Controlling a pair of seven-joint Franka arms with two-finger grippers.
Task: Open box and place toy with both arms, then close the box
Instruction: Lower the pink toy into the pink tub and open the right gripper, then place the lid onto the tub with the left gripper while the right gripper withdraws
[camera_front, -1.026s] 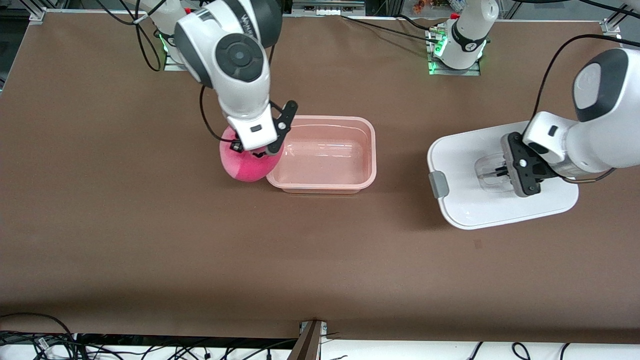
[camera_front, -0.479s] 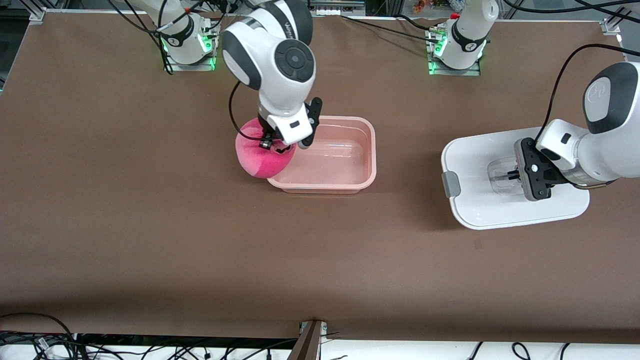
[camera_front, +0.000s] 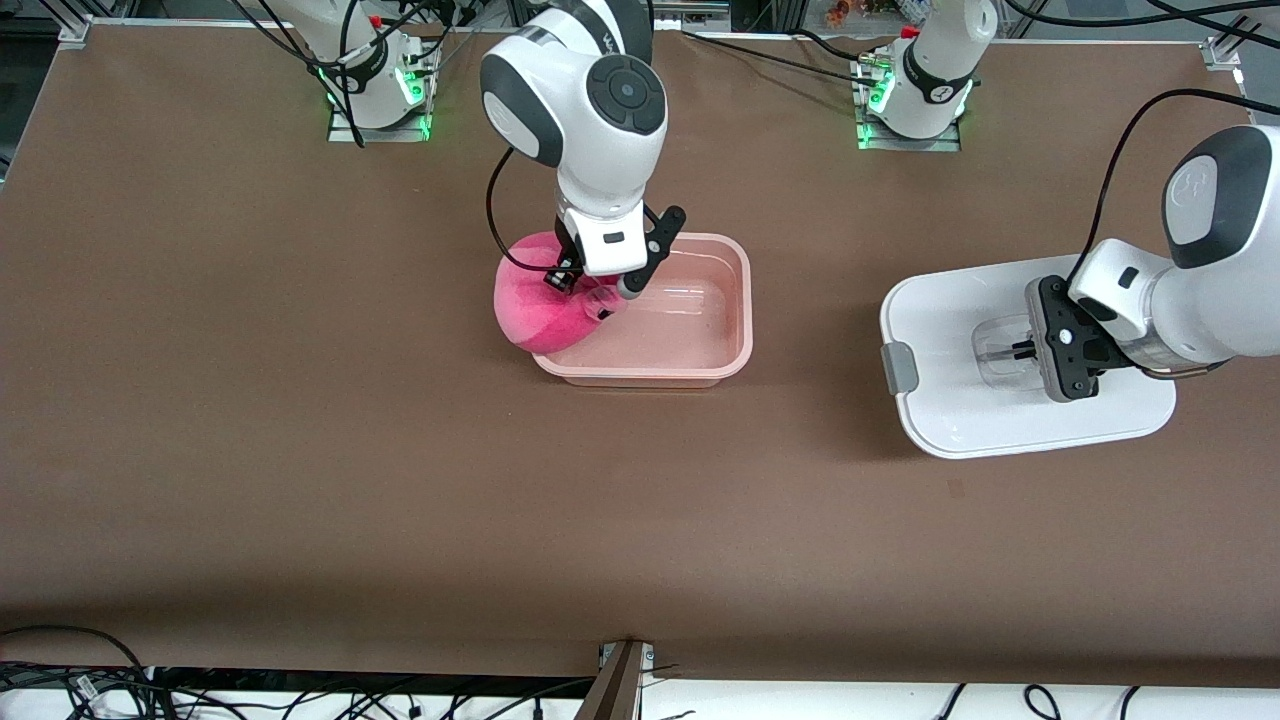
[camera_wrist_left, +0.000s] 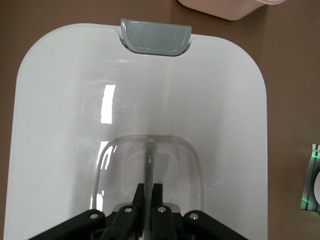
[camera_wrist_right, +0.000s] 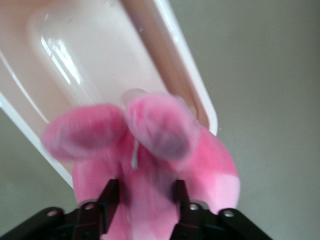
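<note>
The open pink box (camera_front: 700, 368) stands mid-table without its lid. My right gripper (camera_front: 590, 295) is opening to let go of the bright-pink plush toy (camera_front: 535, 300) over the box's rim at the end toward the right arm. In the right wrist view the toy (camera_wrist_right: 150, 145) fills the space between the fingers (camera_wrist_right: 111, 192), with the box's inside (camera_wrist_right: 90, 60) below it. The white lid (camera_front: 950, 300) is toward the left arm's end. My left gripper (camera_front: 1010, 350) is shut on its clear handle (camera_wrist_left: 149, 155). The grey clip (camera_wrist_left: 155, 36) shows at the lid's edge.
The brown table (camera_front: 400, 500) is bare nearer to the front camera. The arm bases with green lights (camera_front: 905, 100) stand along the table's edge farthest from the front camera. A corner of the box (camera_wrist_left: 225, 7) shows in the left wrist view.
My right gripper has carried the toy from beside the box to over its rim. My left gripper moved the lid a little toward the left arm's end, then stayed still.
</note>
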